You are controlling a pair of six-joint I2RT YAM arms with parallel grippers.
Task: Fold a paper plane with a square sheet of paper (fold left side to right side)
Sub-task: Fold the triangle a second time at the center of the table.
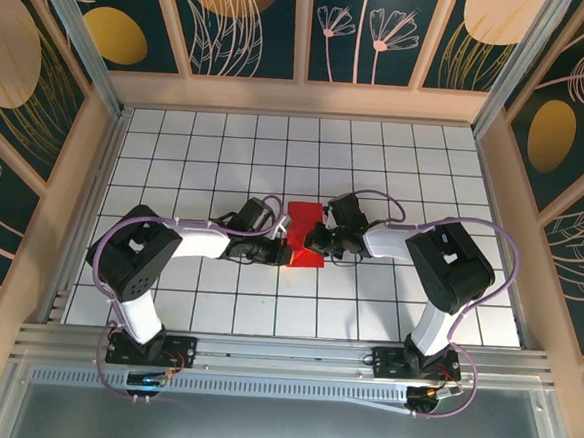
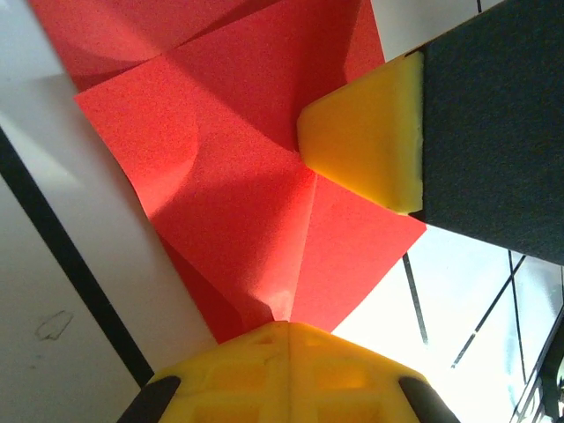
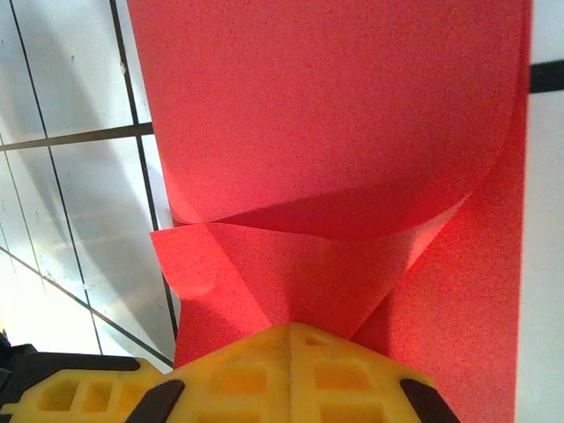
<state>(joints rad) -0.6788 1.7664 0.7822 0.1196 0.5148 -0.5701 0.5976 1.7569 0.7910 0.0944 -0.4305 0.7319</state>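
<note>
**Red paper pinched from both sides at mid-desk**

A white desk (image 1: 176, 151) ruled in a dark grid sits inside a wooden frame (image 1: 90, 165) backed by teal panels (image 1: 146, 18) painted with gold leaves and pale flowers. An aluminium rail (image 1: 283, 354) runs along the near edge.

In the overhead view the left arm reaches in from the left. Its left end effector (image 1: 278, 248) meets the left edge of the red paper (image 1: 305, 242), which lies creased and partly lifted at the centre of the desk. The right end effector (image 1: 322, 243) comes in from the right and touches the paper's right side, so the sheet sits between the two tips.

Bare tiles surround the paper on every side. The frame walls at left, right and far stand well apart from it, as does the near rail.

The left wrist view adds what the overhead cannot resolve. The left arm's yellow fingers (image 2: 247, 370) are clenched together on a fold of the paper, with creases fanning out from the pinch. A yellow fingertip (image 2: 366, 141) of the opposite arm presses on the sheet just beyond.

The right wrist view shows that arm's own fingers (image 3: 229, 370) likewise clenched, grasping a folded corner. A broad flap of the paper curls over beyond them, with the grid to its left.
</note>
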